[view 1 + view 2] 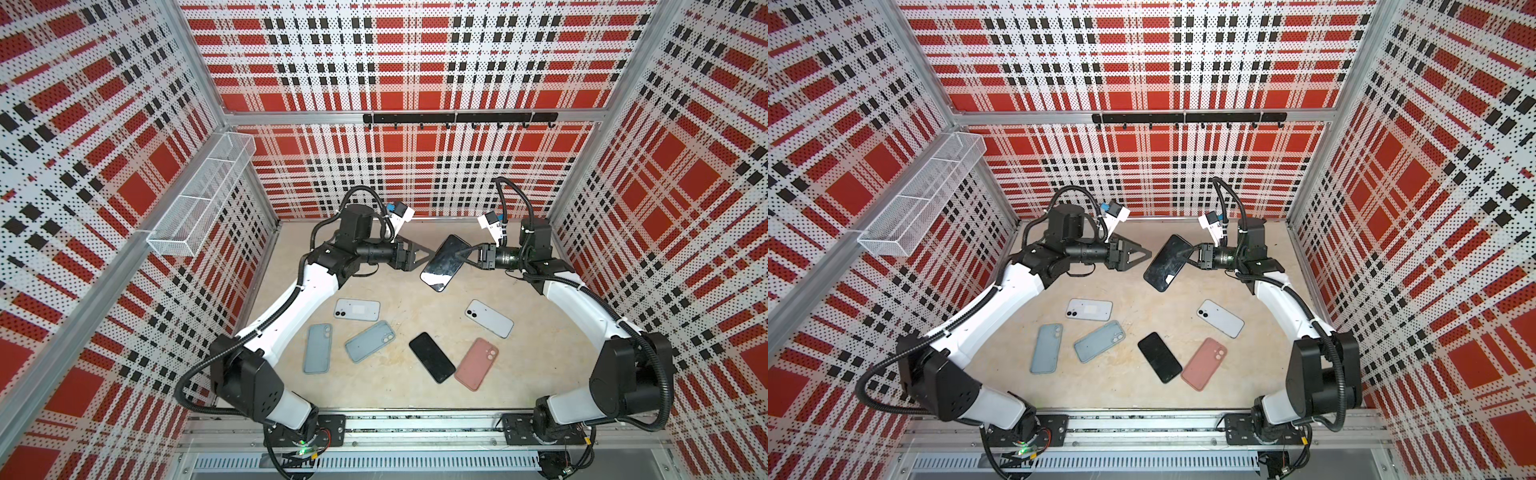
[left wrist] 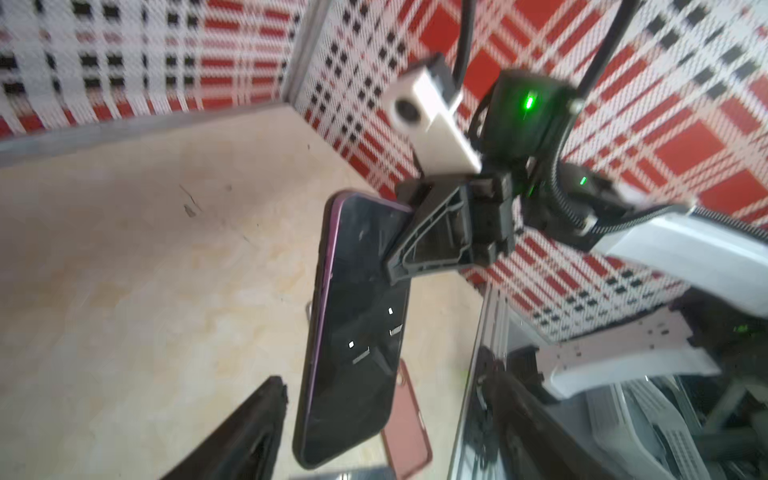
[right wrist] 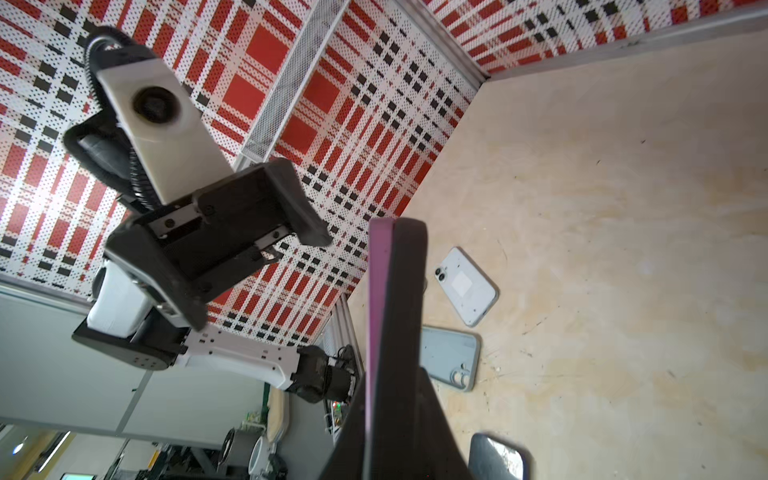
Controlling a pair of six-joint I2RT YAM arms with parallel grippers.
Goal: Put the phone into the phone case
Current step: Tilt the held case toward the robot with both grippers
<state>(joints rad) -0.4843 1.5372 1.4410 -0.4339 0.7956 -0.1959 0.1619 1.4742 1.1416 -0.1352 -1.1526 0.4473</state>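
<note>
my right hand [image 1: 465, 254] is clenched on one end of the purple-edged phone [image 1: 442, 266], which hangs tilted in the air above the worktop [image 1: 374, 390] with its dark screen facing the top cameras. i cannot tell whether the purple rim is a case or the phone's own body. my left hand [image 3: 262, 283] is released, jaws spread wide, just beside that phone's opposite long edge; i cannot tell if a tip touches it. from the left wrist, the pink case [image 2: 405, 419] is half hidden behind that phone. nearer the arm bases than it, flat on the worktop, lie a pale blue case [image 1: 318, 348], a second pale blue case [image 1: 370, 341] and a black phone [image 1: 432, 357].
</note>
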